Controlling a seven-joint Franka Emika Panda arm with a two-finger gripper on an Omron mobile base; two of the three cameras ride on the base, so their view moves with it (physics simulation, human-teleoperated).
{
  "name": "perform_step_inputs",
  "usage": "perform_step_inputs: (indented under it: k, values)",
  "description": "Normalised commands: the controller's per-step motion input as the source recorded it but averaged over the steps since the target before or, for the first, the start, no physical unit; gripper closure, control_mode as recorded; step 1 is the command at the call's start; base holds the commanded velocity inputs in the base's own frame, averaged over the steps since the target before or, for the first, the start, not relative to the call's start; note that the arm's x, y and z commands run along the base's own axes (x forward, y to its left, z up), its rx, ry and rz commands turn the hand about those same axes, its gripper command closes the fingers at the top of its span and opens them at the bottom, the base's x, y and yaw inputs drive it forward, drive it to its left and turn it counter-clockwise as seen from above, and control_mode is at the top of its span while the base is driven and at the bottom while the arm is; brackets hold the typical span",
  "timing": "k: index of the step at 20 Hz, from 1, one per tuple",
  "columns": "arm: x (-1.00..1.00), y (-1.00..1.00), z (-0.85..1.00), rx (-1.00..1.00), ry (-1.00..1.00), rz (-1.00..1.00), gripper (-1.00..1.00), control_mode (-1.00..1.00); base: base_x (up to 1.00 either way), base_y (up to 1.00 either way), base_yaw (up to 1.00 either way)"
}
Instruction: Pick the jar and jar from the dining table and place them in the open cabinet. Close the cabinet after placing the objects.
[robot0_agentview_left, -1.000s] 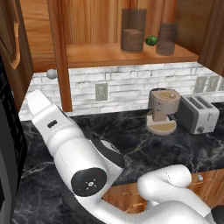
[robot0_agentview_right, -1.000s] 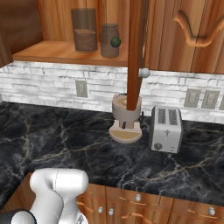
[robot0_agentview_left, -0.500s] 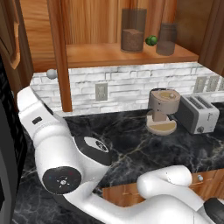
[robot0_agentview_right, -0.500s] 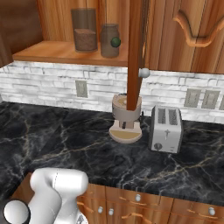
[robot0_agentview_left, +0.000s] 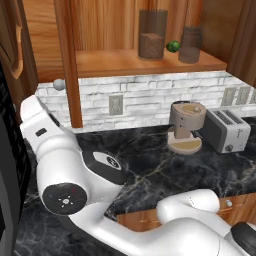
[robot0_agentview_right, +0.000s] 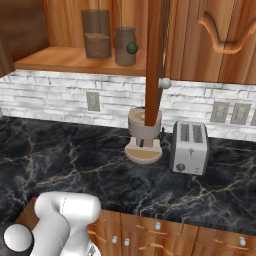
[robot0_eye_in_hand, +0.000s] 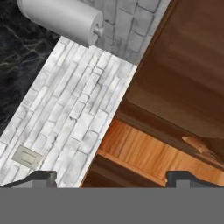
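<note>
White arm (robot0_agentview_left: 75, 175) folded left, jaws wide apart

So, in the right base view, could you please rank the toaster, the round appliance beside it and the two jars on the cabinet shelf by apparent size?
1. Round appliance and toaster: they look alike in size, so no ranking between them.
2. Taller jar.
3. Shorter jar.
The jars stand farther back on the shelf, so they may look smaller than they are.

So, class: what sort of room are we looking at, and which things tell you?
Most likely a home kitchen: a toaster stands on a black marble counter, backed by white brick tiles, under wooden wall cabinets.
</note>
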Motion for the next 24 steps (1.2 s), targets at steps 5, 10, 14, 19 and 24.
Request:
perform_step_inputs:
  k: [5,10,14,19,24]
  values:
    - [0.32,-0.09,-0.06,0.0,0.0,0.0,-1.0,-1.0,0.0,0.0,0.0]
    - [0.23,-0.04,-0.01,0.0,0.0,0.0,-1.0,-1.0,0.0,0.0,0.0]
    - [-0.17,-0.31,0.0,0.0,-0.05,-0.06,-1.0,-1.0,0.0,0.0,0.0]
    - [-0.48,-0.65,0.0,0.04,-0.04,-0.14,-1.0,-1.0,0.0,0.0,0.0]
    - [-0.24,-0.82,0.0,0.09,0.0,-0.21,-1.0,-1.0,0.0,0.0,0.0]
